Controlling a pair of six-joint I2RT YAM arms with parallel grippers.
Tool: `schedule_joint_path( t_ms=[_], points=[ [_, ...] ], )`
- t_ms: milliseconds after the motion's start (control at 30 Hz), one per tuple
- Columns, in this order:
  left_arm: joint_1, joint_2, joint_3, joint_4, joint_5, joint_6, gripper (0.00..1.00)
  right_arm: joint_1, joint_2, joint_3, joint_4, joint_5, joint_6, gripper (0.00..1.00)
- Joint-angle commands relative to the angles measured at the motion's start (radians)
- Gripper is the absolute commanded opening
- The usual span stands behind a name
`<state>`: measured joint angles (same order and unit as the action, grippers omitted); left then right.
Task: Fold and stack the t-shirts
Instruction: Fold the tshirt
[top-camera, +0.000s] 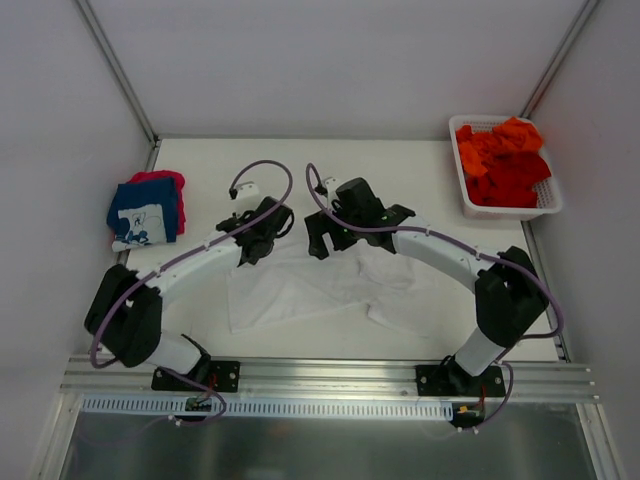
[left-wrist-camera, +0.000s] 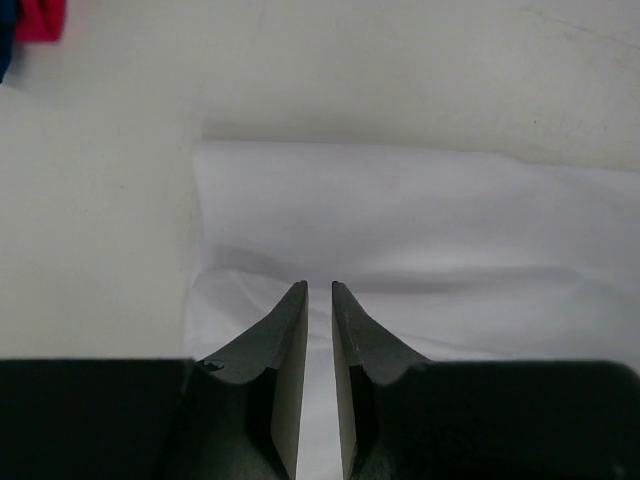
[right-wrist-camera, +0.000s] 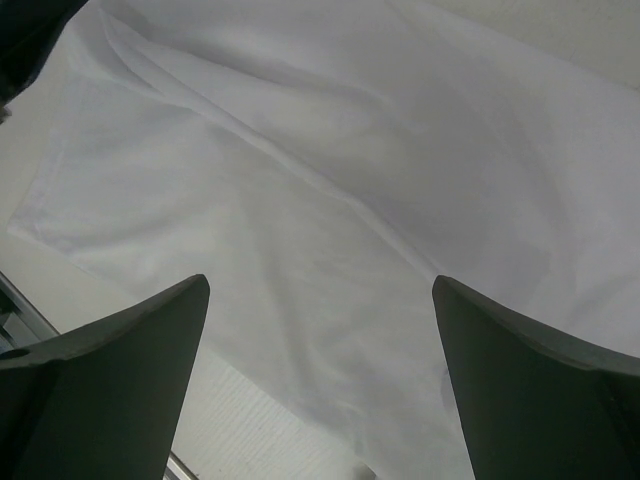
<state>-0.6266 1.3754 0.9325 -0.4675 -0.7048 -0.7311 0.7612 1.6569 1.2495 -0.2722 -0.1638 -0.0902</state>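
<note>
A plain white t-shirt (top-camera: 300, 290) lies spread and rumpled on the table between both arms. My left gripper (top-camera: 263, 233) hovers over its far left corner. In the left wrist view the left gripper (left-wrist-camera: 318, 287) has its jaws only a thin slit apart, with the white t-shirt (left-wrist-camera: 420, 220) visible beyond the slit. My right gripper (top-camera: 321, 240) hovers over the shirt's far edge. The right wrist view shows the right gripper (right-wrist-camera: 320, 285) wide open above the white t-shirt (right-wrist-camera: 330, 200), holding nothing. A folded navy t-shirt (top-camera: 145, 212) with white print lies on a pink-red t-shirt (top-camera: 162, 180) at the left.
A white lattice basket (top-camera: 512, 211) at the far right corner holds crumpled orange and red t-shirts (top-camera: 503, 160). White walls with metal posts enclose the table on three sides. An aluminium rail (top-camera: 330, 378) runs along the near edge. Cables loop over both arms.
</note>
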Motion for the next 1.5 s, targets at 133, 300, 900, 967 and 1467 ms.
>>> schedule_joint_path(
  t_ms=[133, 300, 900, 967, 1467],
  points=[
    [0.06, 0.278, 0.14, 0.081, 0.065, 0.072, 0.16, -0.003, -0.161, -0.123, 0.048, 0.021, 0.006, 1.0],
    [0.119, 0.355, 0.123, 0.104, 0.123, 0.067, 0.15, -0.017, -0.258, -0.209, 0.048, 0.037, -0.003, 1.0],
    [0.025, 0.07, -0.153, 0.098, 0.202, -0.04, 0.12, -0.057, -0.215, -0.176, 0.054, 0.015, 0.01, 0.99],
    [0.008, 0.022, -0.17, 0.087, 0.206, -0.045, 0.12, -0.057, -0.206, -0.171, 0.053, 0.014, 0.015, 0.99],
    [-0.116, -0.085, -0.279, 0.035, 0.206, -0.177, 0.1, -0.063, -0.146, -0.17, 0.077, 0.015, 0.035, 1.0]
  ],
)
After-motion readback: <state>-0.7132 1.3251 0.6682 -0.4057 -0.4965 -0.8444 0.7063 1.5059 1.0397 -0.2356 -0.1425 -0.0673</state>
